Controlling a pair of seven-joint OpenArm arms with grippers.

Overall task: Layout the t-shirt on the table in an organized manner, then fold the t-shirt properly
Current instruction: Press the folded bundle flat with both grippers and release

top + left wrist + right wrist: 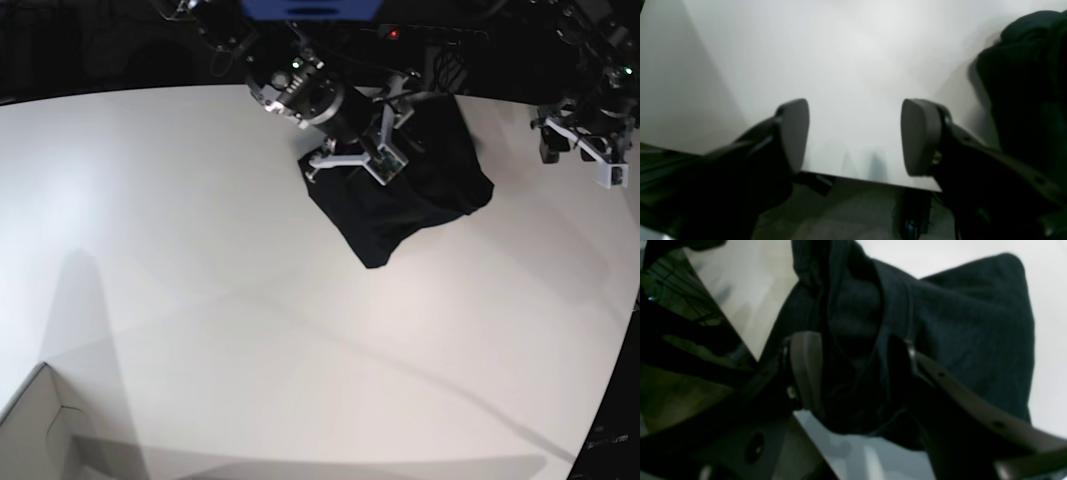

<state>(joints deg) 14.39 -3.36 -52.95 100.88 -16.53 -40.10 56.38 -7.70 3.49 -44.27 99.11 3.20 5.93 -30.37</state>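
Right gripper (853, 373) hovers part open and empty above the black t-shirt (400, 190), whose heap lies far on the white tabletop (250, 300), folds blurred. Left gripper (855, 136) hangs spread and bare at the far right.

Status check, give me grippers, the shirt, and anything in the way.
Left gripper open, empty. Right gripper part open, empty, above the t-shirt. Shirt crumpled on table, not laid out. Nothing in the way.
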